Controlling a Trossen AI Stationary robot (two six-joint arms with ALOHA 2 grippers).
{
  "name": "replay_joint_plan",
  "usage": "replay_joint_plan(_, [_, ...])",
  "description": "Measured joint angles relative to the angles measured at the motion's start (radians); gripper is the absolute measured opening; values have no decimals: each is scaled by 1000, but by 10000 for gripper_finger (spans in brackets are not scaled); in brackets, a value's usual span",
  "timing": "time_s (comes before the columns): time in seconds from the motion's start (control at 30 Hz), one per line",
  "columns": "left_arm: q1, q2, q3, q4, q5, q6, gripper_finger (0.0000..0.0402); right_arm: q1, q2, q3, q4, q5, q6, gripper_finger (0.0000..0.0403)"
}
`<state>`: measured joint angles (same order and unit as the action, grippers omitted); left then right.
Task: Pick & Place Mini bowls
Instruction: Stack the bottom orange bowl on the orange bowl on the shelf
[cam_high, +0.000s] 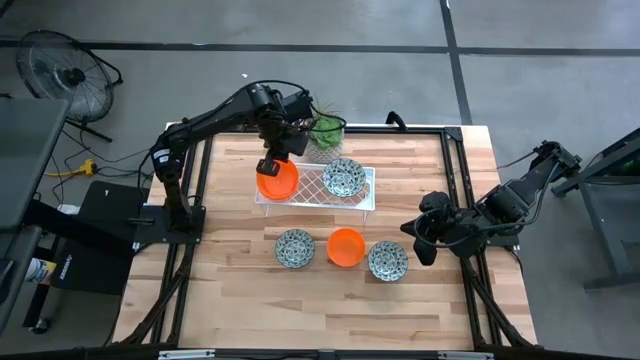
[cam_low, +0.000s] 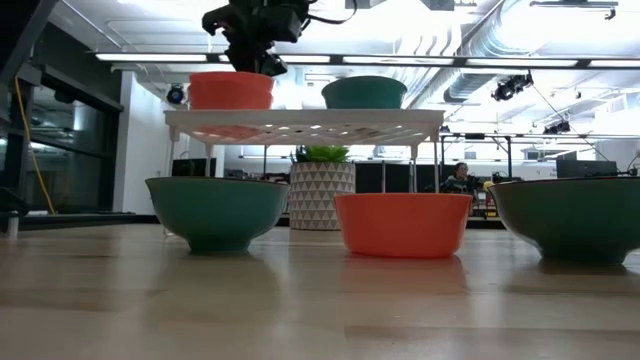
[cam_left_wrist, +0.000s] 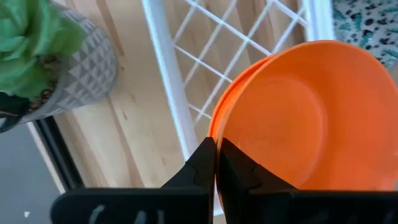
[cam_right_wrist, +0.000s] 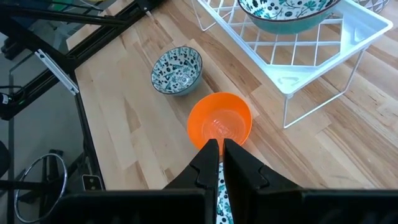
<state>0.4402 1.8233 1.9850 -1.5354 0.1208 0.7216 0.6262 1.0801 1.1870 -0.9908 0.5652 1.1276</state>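
The left claw (cam_high: 270, 166) is clamped on the rim of an orange bowl (cam_high: 279, 179) resting on the white wire rack (cam_high: 362, 196), beside a speckled bowl (cam_high: 343, 177). The right claw (cam_high: 421, 243), fingers pressed together and empty, waits near three more bowls on the desk (cam_high: 240, 290).

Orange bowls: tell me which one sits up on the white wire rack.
The plain orange mini bowl under the left gripper, on the rack's left end; the other visible orange bowl rests on the wooden table.

I see an orange bowl (cam_high: 277, 179) and a speckled bowl (cam_high: 343, 177) upright on the white rack (cam_high: 366, 195); below, two speckled bowls (cam_high: 295, 247) (cam_high: 387, 260) flank another orange bowl (cam_high: 346, 246)
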Motion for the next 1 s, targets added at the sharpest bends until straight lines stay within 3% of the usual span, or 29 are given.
replay_joint_plan(0.33, [19, 0, 0, 8, 20, -19, 0, 0, 0, 0, 0, 0, 0, 12])
replay_joint_plan(0.6, [26, 21, -1, 13, 19, -214, 0, 0, 0, 0, 0, 0, -2, 12])
replay_joint_plan(0.77, [24, 30, 1, -5, 26, -256, 0, 0, 0, 0, 0, 0, -2, 12])
replay_joint_plan(1.0, [25, 57, 0, -17, 99, -253, 7, 1, 0, 0, 0, -5, -2, 12])
